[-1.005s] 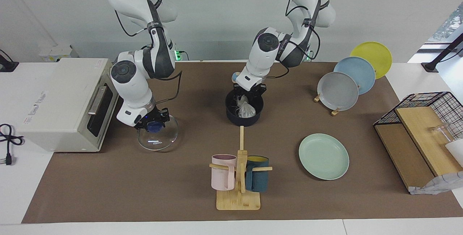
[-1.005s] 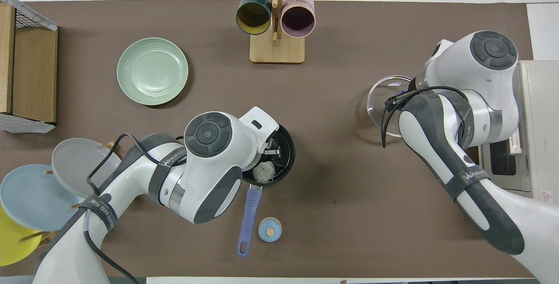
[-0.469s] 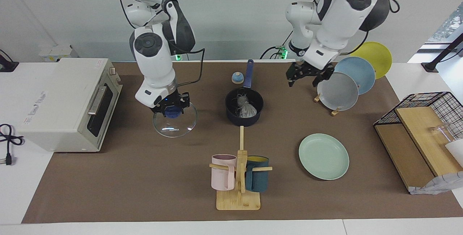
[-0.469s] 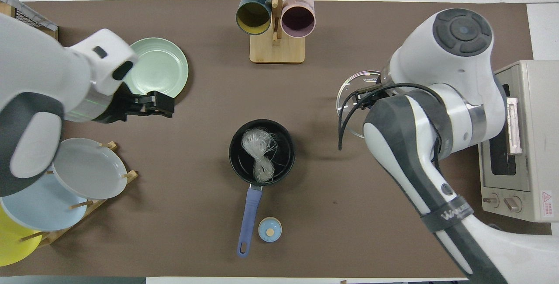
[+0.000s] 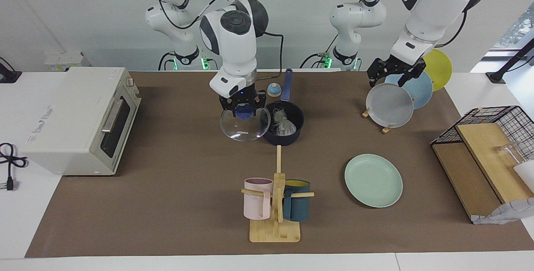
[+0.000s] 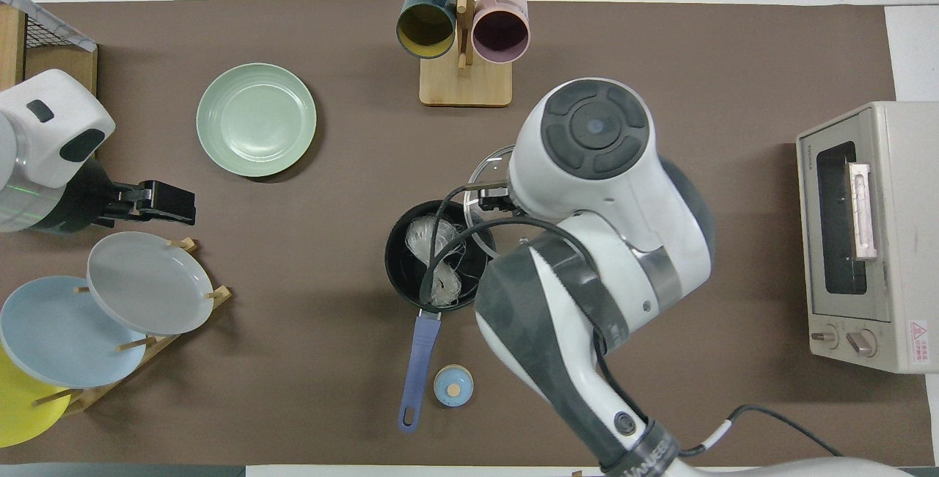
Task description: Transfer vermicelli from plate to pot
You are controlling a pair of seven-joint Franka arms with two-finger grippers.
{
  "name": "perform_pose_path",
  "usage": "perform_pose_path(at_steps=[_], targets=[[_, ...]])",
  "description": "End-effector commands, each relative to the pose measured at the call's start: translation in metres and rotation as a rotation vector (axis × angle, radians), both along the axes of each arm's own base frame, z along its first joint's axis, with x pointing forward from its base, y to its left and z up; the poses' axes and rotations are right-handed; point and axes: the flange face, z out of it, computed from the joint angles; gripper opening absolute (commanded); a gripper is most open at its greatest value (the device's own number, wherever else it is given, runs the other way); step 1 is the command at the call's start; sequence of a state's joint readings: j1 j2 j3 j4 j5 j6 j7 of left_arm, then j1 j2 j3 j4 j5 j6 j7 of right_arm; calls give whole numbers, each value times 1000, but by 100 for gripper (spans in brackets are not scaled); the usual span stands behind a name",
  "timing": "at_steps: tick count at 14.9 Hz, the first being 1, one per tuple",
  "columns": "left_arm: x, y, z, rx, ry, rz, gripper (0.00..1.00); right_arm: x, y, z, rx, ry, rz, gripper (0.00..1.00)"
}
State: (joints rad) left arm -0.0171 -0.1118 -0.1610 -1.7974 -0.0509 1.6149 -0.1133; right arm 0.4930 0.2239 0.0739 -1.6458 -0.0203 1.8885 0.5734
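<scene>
The vermicelli, a whitish bundle of strands, lies inside the dark navy pot, whose blue handle points toward the robots. The mint-green plate sits bare, farther from the robots, toward the left arm's end. My right gripper is shut on the blue knob of a glass lid, hanging it beside the pot with its edge over the rim. My left gripper is open and holds nothing, raised over the plate rack.
A rack with grey, light blue and yellow plates stands at the left arm's end, next to a wire basket with wooden boards. A toaster oven is at the right arm's end. A mug tree stands farther out. A small blue cap lies by the pot handle.
My left gripper let go of the vermicelli in the pot, rose and swung away to over the plate rack. My right gripper carried the glass lid from beside the oven to the pot.
</scene>
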Motion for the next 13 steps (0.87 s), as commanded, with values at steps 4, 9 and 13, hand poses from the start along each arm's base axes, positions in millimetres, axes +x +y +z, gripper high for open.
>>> perform_pose_path(at_steps=[4,9,13], targets=[[17,14,41,0,-40,17,100,-48,73,-22,60,-44,-77,36],[29,23,56,3,2,26,100,-60,105,-55,30,-87,-82,36],[28,28,38,10,30,26,100,-70,106,-74,-1,-72,-66,36]])
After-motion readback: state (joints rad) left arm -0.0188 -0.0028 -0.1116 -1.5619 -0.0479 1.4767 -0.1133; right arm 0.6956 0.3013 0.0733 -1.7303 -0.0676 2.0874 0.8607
